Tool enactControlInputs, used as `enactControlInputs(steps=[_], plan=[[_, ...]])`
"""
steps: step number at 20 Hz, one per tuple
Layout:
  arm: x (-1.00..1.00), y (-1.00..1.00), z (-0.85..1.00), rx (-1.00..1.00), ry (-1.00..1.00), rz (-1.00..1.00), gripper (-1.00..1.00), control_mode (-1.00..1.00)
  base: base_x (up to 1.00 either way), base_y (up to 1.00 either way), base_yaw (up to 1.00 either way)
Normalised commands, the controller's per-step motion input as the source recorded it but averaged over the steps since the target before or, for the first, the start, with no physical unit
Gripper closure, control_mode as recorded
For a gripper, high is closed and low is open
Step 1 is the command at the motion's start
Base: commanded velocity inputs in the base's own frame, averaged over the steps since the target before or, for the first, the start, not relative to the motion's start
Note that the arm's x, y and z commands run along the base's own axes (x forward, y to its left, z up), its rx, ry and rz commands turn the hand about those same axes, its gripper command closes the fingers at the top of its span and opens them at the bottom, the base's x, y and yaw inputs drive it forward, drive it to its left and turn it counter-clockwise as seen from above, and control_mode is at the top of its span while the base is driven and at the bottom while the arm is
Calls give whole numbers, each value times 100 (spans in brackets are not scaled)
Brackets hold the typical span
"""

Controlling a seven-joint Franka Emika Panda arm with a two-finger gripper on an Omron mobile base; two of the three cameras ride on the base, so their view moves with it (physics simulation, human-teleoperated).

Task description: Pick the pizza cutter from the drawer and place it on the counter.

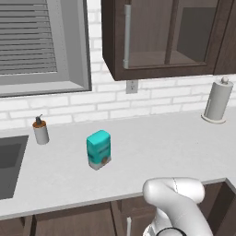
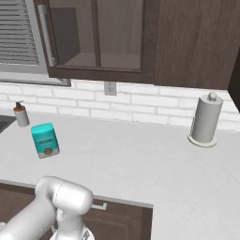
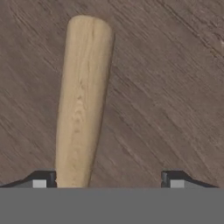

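A: Where is the pizza cutter right now?

B: It lies flat on the dark brown wood floor of the drawer. From the hand view I see its tan wooden handle, and the round wheel is out of sight

A: And the claw?

B: The gripper hangs right over the handle. Its two dark tips stand wide apart and pinch nothing. The handle sits just beside one tip, not in the middle of the gap

A: How will the cutter feel to lift?

B: I think it is light and stiff. The wood looks smooth and round, so it could roll or slip if squeezed off to one side

A: So where should the claw take hold?

B: Across the thick part of the handle, with the handle in the middle between the tips. Then it goes up onto the counter, maybe on the bare part near the teal carton
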Motion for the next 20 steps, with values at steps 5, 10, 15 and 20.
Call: enactControlInputs(steps=[5,10,15,20], plan=[[3,4,-62,-3,0,0,-100,-100,0,0,0],[-11,-47,-68,-1,0,0,-100,-100,0,0,0],[-23,-43,-16,2,-1,1,-100,-100,0,0,0],[2,0,-4,0,0,0,-100,-100,0,0,0]])
